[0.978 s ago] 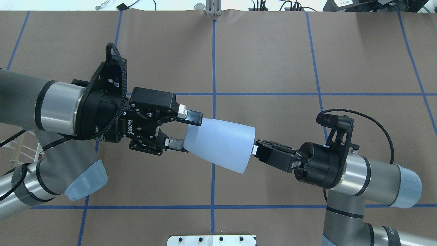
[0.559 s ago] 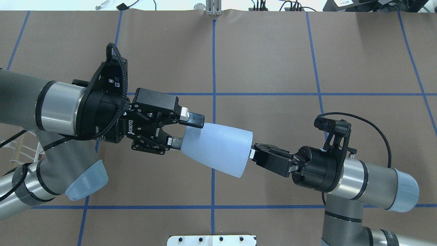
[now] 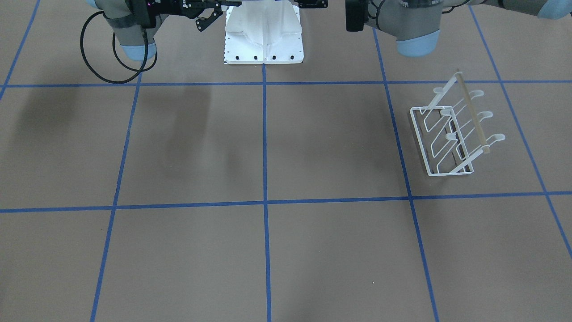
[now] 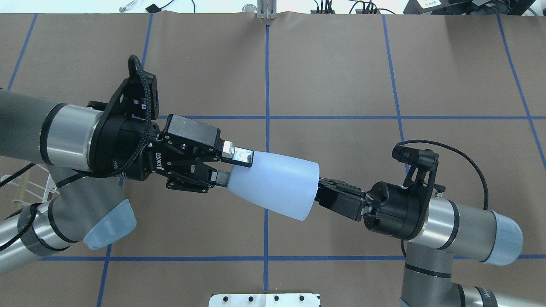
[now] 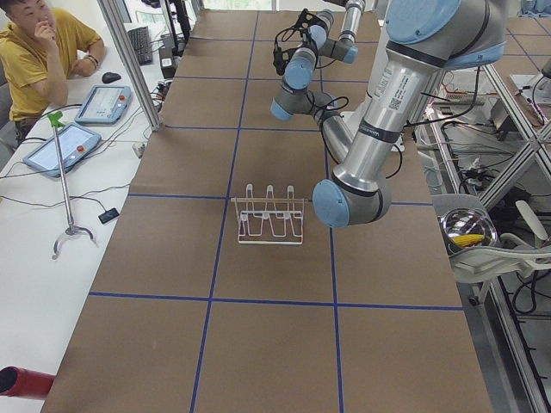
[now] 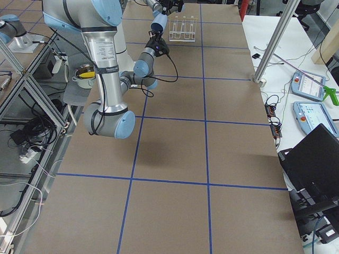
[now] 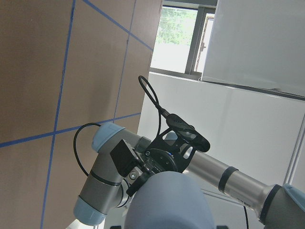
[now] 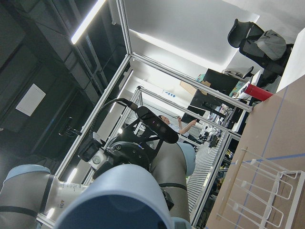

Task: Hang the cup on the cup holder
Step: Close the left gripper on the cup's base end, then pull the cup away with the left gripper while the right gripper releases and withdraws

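The light blue cup (image 4: 273, 185) hangs on its side above the table, between both grippers. My left gripper (image 4: 232, 167) is closing its fingers on the cup's narrow base. My right gripper (image 4: 319, 192) is shut on the wide rim, its fingertips hidden by the cup. The cup fills the bottom of the left wrist view (image 7: 164, 200) and of the right wrist view (image 8: 114, 200). The white wire cup holder (image 3: 451, 134) stands on the table on my left side. It is mostly hidden under my left arm in the overhead view (image 4: 25, 187), and it shows in the exterior left view (image 5: 271, 215).
The white robot base plate (image 4: 264, 299) sits at the table's near edge. Blue tape lines (image 4: 267, 85) grid the brown table. An operator (image 5: 43, 52) sits at a side bench with tablets (image 5: 73, 146). A steel bowl (image 5: 469, 228) rests beside the table.
My left gripper's fingers have begun closing on the cup's narrow base and its wrist has turned slightly. The right gripper and the cup have barely moved.
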`<state>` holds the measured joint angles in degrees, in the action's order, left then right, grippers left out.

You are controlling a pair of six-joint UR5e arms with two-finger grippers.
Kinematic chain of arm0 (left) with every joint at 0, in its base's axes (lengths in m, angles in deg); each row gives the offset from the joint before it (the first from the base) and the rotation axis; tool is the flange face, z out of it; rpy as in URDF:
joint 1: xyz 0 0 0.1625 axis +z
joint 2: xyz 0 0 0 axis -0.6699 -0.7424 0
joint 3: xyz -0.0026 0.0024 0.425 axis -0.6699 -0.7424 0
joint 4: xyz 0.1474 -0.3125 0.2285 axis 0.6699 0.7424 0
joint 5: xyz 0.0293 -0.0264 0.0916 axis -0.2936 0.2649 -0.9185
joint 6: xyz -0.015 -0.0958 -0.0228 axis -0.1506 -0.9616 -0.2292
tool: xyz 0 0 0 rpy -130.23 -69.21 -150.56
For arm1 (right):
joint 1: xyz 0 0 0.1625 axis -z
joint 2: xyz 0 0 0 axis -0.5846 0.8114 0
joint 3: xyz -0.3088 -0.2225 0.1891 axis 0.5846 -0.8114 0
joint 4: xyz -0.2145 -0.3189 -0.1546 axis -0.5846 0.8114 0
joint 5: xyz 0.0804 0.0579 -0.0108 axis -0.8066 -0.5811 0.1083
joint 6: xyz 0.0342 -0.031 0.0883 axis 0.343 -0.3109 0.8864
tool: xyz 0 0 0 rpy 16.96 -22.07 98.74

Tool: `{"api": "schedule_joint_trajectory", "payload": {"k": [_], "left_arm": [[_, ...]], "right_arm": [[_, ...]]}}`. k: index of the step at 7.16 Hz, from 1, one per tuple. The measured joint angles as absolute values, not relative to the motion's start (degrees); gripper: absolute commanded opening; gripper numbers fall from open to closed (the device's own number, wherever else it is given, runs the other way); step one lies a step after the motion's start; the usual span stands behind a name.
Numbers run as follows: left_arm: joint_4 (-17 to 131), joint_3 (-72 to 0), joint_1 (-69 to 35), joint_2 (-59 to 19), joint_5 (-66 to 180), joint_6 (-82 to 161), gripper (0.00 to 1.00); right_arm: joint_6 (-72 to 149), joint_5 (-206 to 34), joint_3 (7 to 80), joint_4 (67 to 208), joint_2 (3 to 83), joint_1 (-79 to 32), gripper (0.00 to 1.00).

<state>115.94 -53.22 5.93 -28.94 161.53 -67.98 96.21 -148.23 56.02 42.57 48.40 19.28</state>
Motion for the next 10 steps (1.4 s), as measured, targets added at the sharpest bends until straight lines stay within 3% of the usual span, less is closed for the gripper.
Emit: {"api": "schedule_joint_trajectory", "payload": {"k": [4,7,10], "left_arm": [[116.1,-53.5,5.5,-28.8,160.8,-67.5,0.0],[115.7,-53.7,1.0,-28.6,160.8,-67.5,0.0],[110.4,-53.6,-6.5,-28.3,166.6,-65.0,0.0]], "right_arm": [[97.1,-148.3,59.2,42.6,52.0,18.9,1.0],[98.7,-148.3,60.8,42.8,61.5,16.6,1.0],[101.8,-150.5,57.7,47.2,71.1,7.8,1.0]]}}
